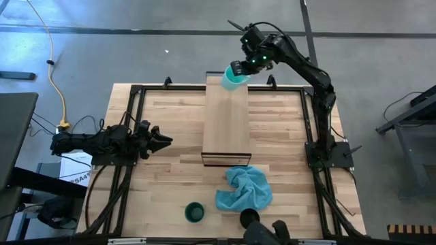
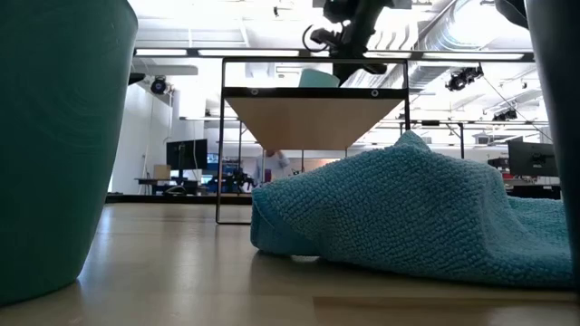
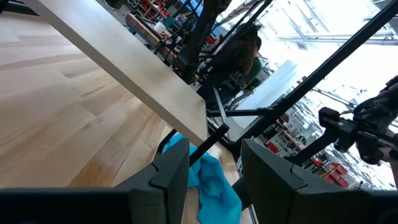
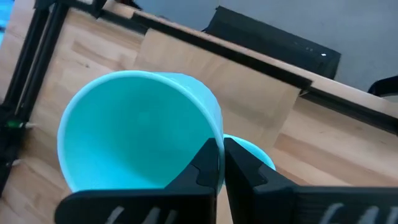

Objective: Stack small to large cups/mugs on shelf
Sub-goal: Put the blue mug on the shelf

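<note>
Right gripper [image 1: 238,71] has its jaws clenched on the turquoise mug [image 1: 233,78], tipped over the shelf's [image 1: 227,122] far end, likely to start the stack, while the left gripper [image 1: 162,141] waits open over the tabletop [image 1: 170,170].

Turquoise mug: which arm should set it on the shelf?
Right. Its end effector is already shut on the turquoise mug, over the far end of the shelf. The left end effector waits open beside the shelf, holding nothing.
</note>
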Robot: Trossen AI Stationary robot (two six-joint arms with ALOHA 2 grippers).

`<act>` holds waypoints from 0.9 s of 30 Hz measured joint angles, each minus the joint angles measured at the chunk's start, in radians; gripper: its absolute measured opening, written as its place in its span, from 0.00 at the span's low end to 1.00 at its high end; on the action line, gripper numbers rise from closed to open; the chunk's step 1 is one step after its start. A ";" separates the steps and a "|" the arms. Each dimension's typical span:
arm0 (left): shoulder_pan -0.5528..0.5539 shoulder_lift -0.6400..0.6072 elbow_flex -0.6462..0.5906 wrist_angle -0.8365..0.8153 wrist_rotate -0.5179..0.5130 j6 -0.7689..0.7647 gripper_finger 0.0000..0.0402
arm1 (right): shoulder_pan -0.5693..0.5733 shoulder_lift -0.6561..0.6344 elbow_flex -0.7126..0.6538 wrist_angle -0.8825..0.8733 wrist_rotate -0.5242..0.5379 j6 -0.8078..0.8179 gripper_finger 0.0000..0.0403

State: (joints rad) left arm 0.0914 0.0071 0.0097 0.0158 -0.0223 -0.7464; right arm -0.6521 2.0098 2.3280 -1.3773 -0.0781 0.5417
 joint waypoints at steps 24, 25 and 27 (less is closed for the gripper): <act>0.000 0.000 0.000 0.005 -0.023 0.008 0.34 | 0.039 0.060 0.000 0.014 0.034 0.001 0.00; 0.000 0.000 0.000 0.005 -0.023 0.008 0.34 | 0.039 0.060 0.000 0.014 0.035 0.001 0.00; 0.000 0.000 0.000 0.005 -0.023 0.008 0.34 | 0.037 0.061 0.000 0.013 0.035 0.000 0.00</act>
State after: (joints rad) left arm 0.0910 0.0071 0.0097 0.0208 -0.0448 -0.7383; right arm -0.6147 2.0704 2.3283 -1.3639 -0.0429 0.5419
